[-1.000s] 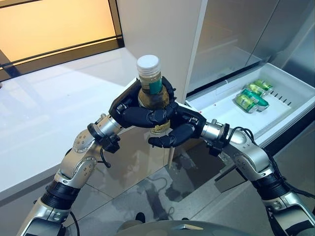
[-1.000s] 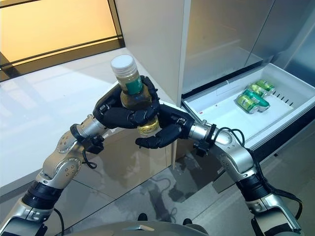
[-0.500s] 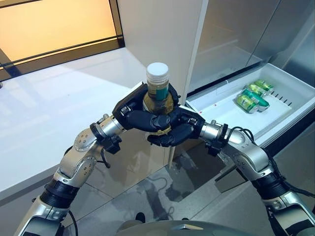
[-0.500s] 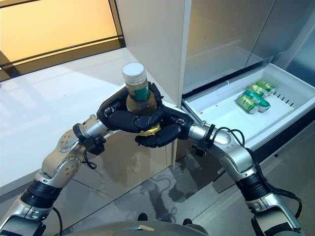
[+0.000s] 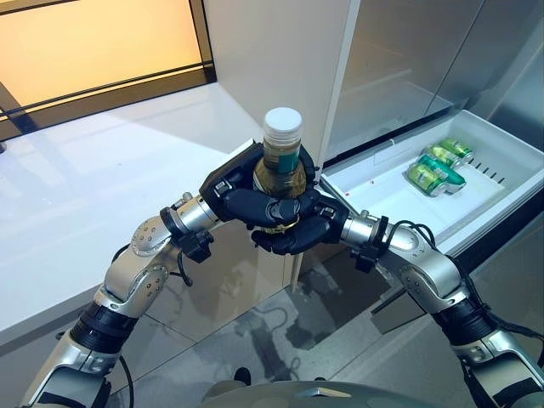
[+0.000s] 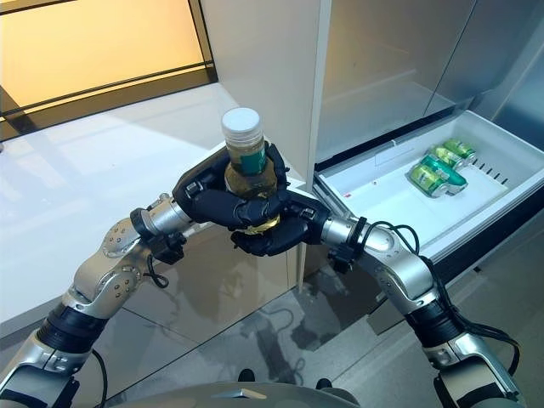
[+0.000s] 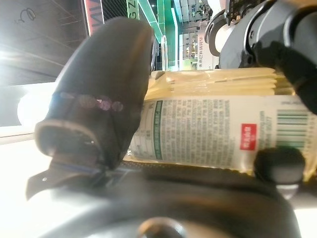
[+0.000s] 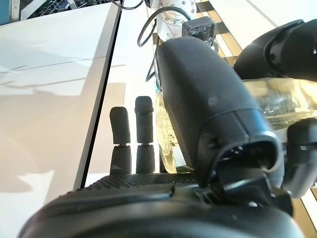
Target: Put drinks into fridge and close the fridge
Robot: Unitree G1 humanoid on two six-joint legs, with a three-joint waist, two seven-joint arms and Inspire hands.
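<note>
A bottle with a white cap, green label and amber drink stands upright in both hands, in front of the fridge's front edge. My left hand is curled round its middle from the left; its thumb lies against the label. My right hand is curled round the bottle's lower end from the right, with its thumb against the bottle. The open white fridge drawer lies to the right and holds green cans.
A white counter stretches to the left, with a dark-framed window behind it. The pale fridge side panel stands just behind the bottle. Grey fridge doors rise above the drawer. Glossy floor lies below.
My left hand and the bottle have moved right, toward the fridge, and sunk a little. My right hand's fingers have closed tighter round the bottle's lower end.
</note>
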